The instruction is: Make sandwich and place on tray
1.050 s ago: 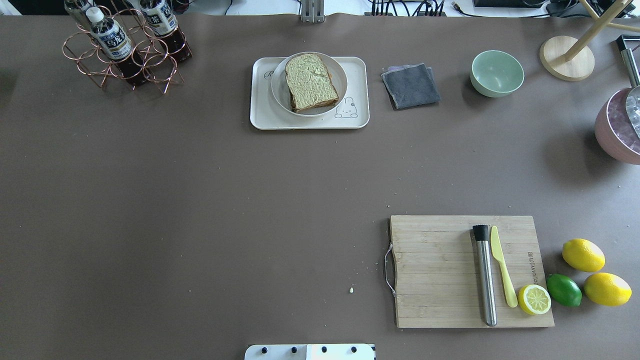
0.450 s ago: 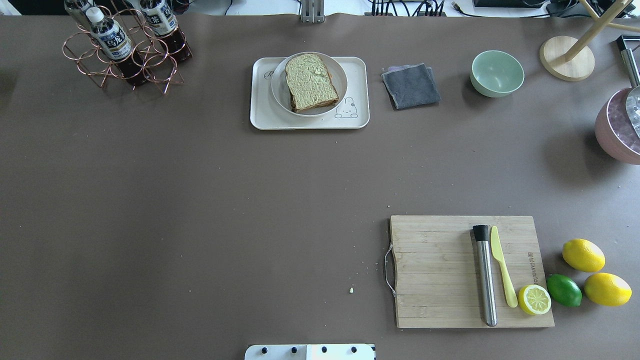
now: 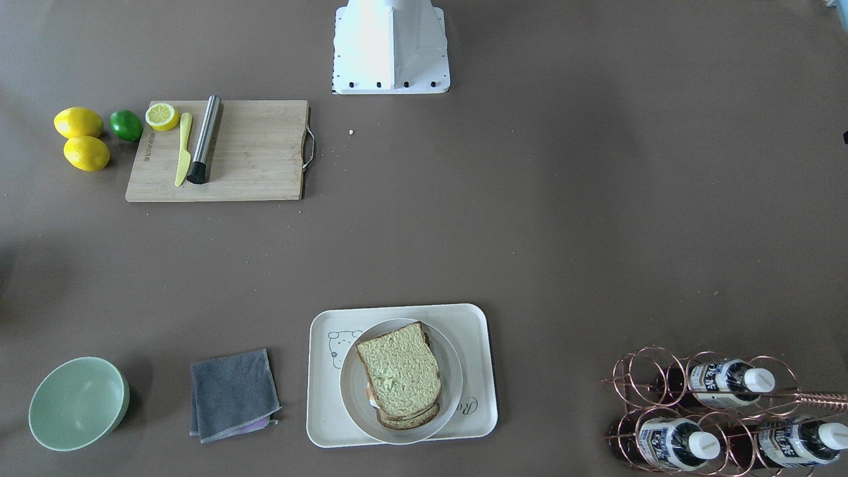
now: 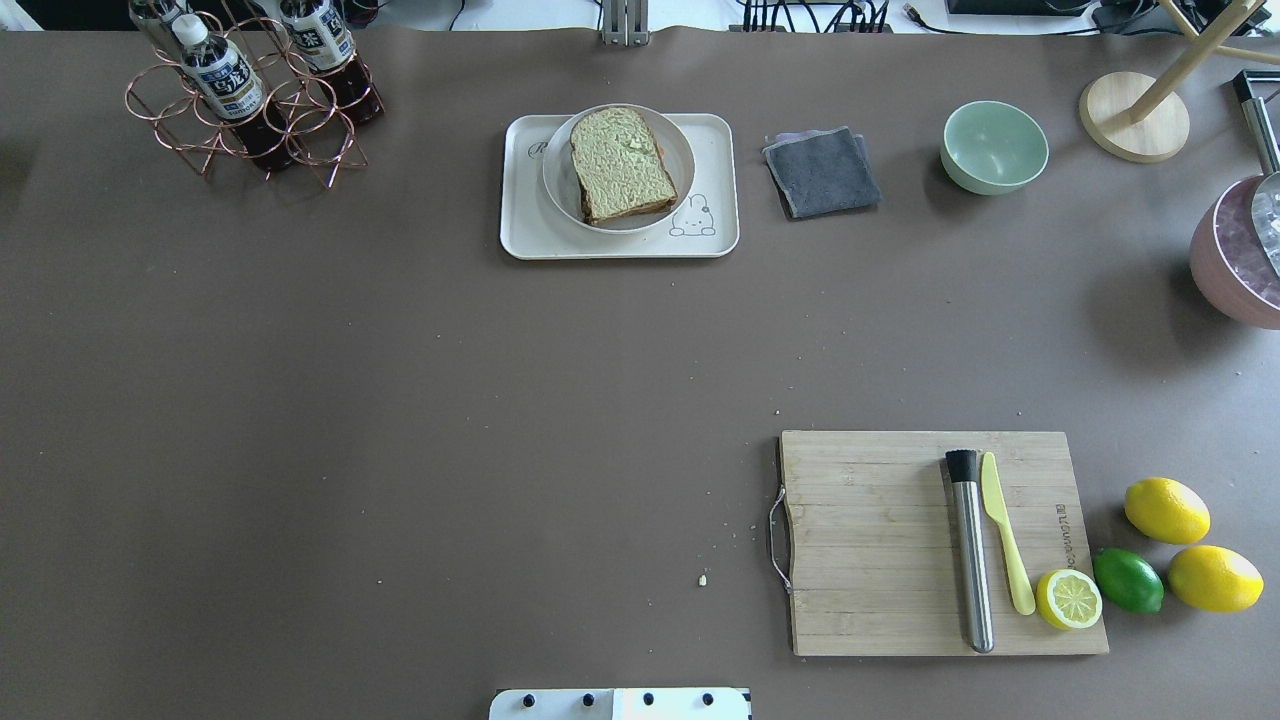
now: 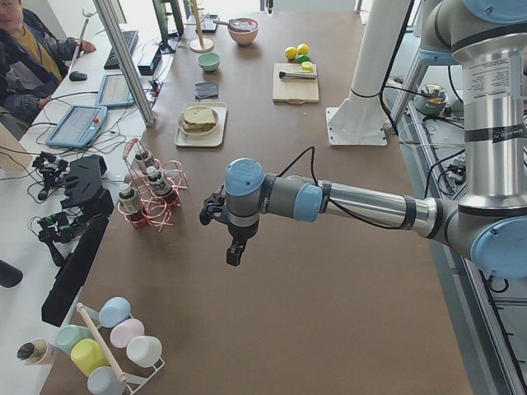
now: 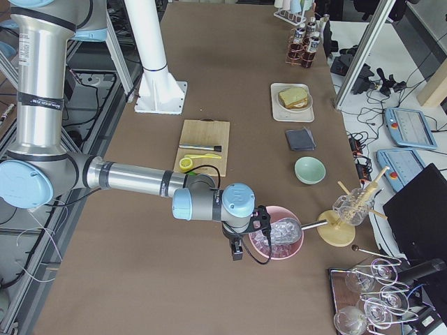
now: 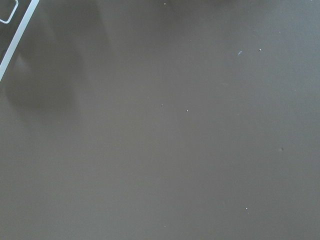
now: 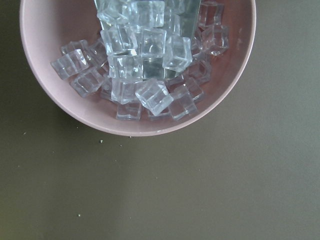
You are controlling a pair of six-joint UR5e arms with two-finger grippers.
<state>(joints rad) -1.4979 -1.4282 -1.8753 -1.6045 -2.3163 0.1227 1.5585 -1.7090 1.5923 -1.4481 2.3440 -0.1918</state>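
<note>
The sandwich [image 4: 622, 165], two brown-crusted slices with pale green faces, lies on a round white plate [image 4: 557, 178] that stands on the cream tray [image 4: 520, 232] at the table's far middle. It also shows in the front-facing view [image 3: 399, 372]. My left gripper [image 5: 235, 255] hangs over bare table near the bottle rack, far from the tray. My right gripper [image 6: 237, 252] hangs beside the pink ice bowl. Both show only in the side views, so I cannot tell whether they are open or shut. The egg is mostly hidden between the slices.
A wooden cutting board [image 4: 870, 540] holds a steel muddler [image 4: 970, 550], a yellow knife [image 4: 1005, 530] and a half lemon [image 4: 1068, 598]. A grey cloth [image 4: 822, 172], green bowl [image 4: 993, 147], bottle rack [image 4: 250, 95] and pink ice bowl [image 8: 90, 117] stand around.
</note>
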